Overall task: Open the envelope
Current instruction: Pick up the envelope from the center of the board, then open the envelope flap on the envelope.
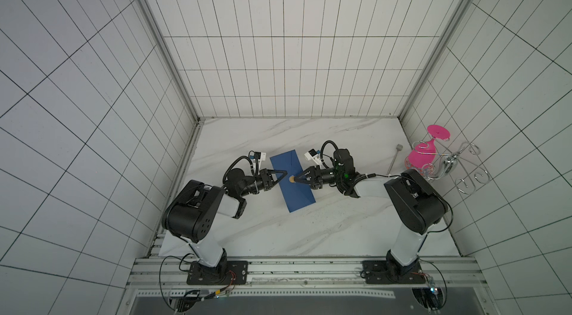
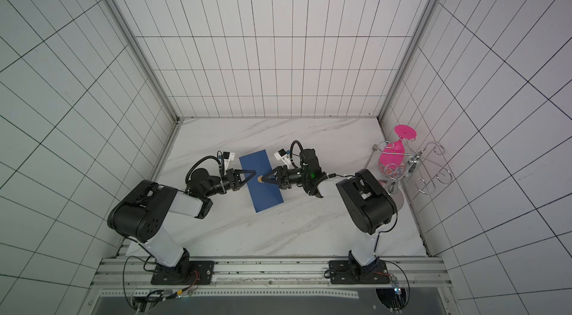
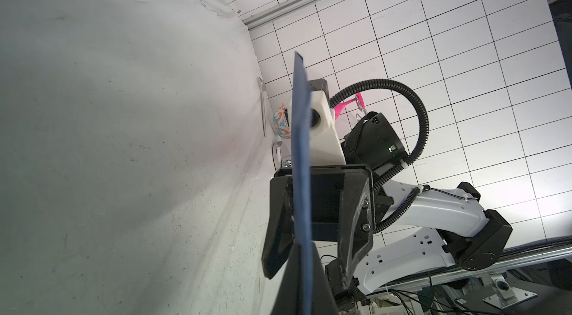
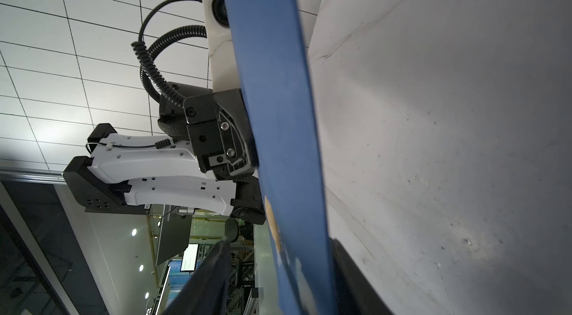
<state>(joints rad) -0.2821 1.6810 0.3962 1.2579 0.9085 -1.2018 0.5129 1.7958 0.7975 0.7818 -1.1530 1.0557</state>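
- Left jaws: closed flat on the 9 o'clock long edge of the envelope [image 1: 298, 195]. They alone carry it. A pinch on the plain edge, away from the flap, reads as an anchor that leaves the flap free.
- Right jaws: parted, one finger above the sheet and one below, touching neither face that I can see. They straddle the 3 o'clock edge, tips just beside the gold seal [image 1: 291, 179]. This looks like the set-up for taking the flap tip.
- The envelope: dark blue, flap side up, held roughly level and clear of the table [image 1: 309, 230] between the two arms. Its long axis runs from 11 to 5 o'clock in both top views. It shows edge-on in the left wrist view [image 3: 301, 143], with a slight bow.
- Seal: round, at the flap point and facing up. Whether it is stuck down cannot be told.
- Task standing: envelope held up, right jaws at the flap point; whether opening has begun cannot be told.
- Surroundings: a wire rack [image 1: 464, 174] holding an upturned pink glass [image 1: 416, 158] at the table's 3 o'clock edge, well apart from the work.
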